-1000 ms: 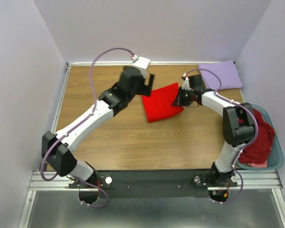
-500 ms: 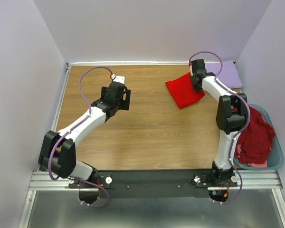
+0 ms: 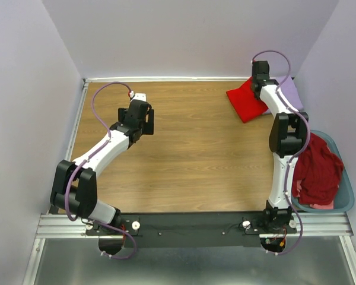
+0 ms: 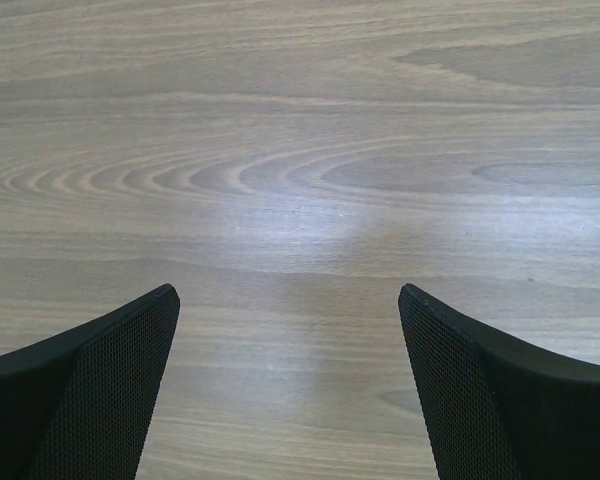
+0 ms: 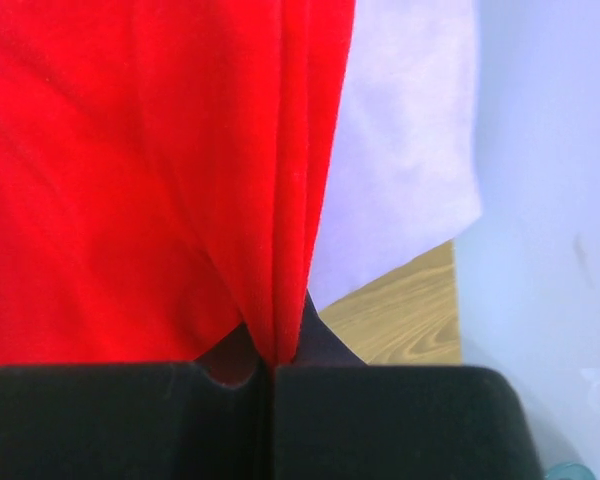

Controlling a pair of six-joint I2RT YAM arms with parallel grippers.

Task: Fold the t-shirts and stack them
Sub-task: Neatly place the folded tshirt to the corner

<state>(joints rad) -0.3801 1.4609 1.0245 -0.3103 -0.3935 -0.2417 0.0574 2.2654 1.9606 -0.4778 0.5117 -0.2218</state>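
At the far right corner of the tabletop (image 3: 196, 154), the right pincer (image 5: 272, 366) is clenched on a bunched edge of the folded bright red t-shirt (image 3: 244, 104), with several layers of cloth pressed between its shut jaws. From that grip the red cloth spreads to the robot's left and toward the near side. In the overhead view most of the fold lies over bare wood, skewed to the tabletop's edges.

Just to the right of the grip lies the folded lavender t-shirt (image 5: 400, 150), flat in the corner by the side wall. In the wrist view the red cloth covers its left part, though I cannot tell whether the two touch.

That offset is what matters. The base of the stack is to the right of the pincer, while the red fold spreads to the left. The load probably has to be carried rightward before release if it is to sit squarely on the lavender one.

Only the right arm is near. The left pincer (image 4: 290, 300) hangs released, jaws wide, over bare wood well apart on the left side. Maroon t-shirts (image 3: 317, 172) lie heaped in the teal basket (image 3: 346, 200) at the right edge.
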